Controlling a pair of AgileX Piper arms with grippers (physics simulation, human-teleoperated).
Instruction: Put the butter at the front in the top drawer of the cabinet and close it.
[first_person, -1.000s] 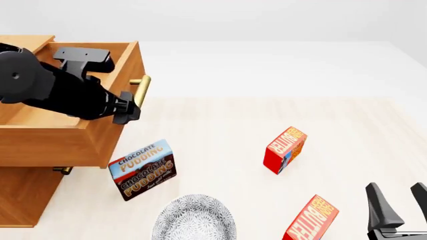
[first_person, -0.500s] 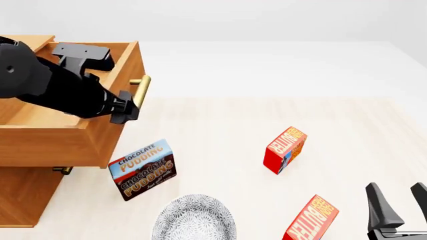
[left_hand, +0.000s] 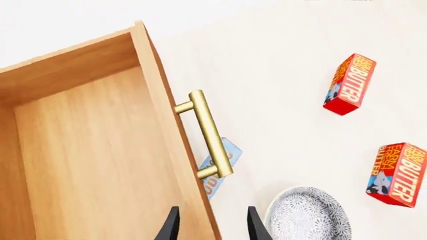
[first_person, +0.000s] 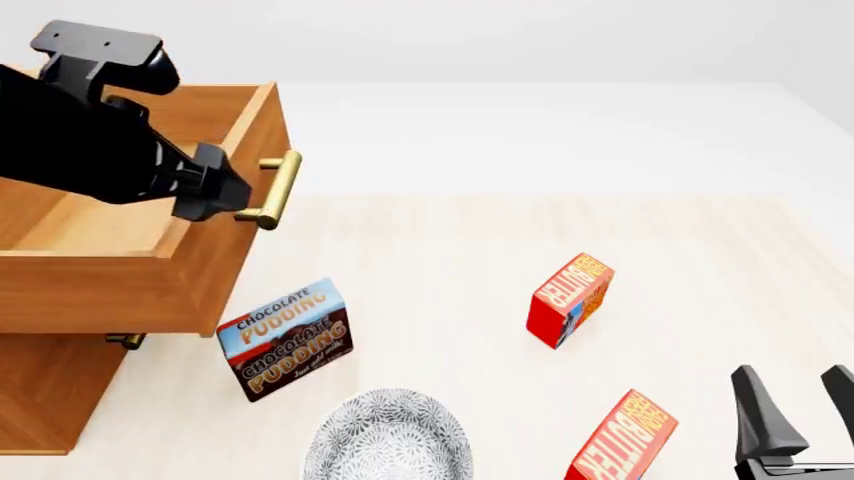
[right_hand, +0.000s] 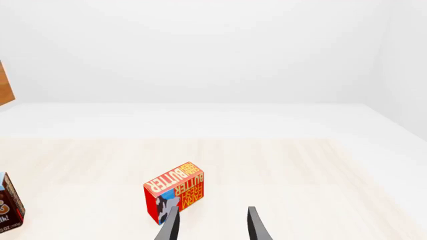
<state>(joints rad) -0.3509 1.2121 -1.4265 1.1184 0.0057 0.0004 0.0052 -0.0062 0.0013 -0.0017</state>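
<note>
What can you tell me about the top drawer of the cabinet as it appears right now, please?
The top drawer is light honey-coloured wood with a brass bar handle on two posts. It stands pulled well out of the cabinet, and the part of its inside that shows is bare. The left gripper hovers open above the front panel, touching neither panel nor handle. The Chocolate Pudding box stands on the table below the drawer's front.

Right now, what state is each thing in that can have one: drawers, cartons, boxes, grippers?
top drawer: pulled open, nothing visible inside
lower drawer: shut
near butter: on the table, not gripped
far butter: on the table, not gripped
pudding box: on the table beside the cabinet
left gripper: open, holding nothing, above the drawer front
right gripper: open, holding nothing
</note>
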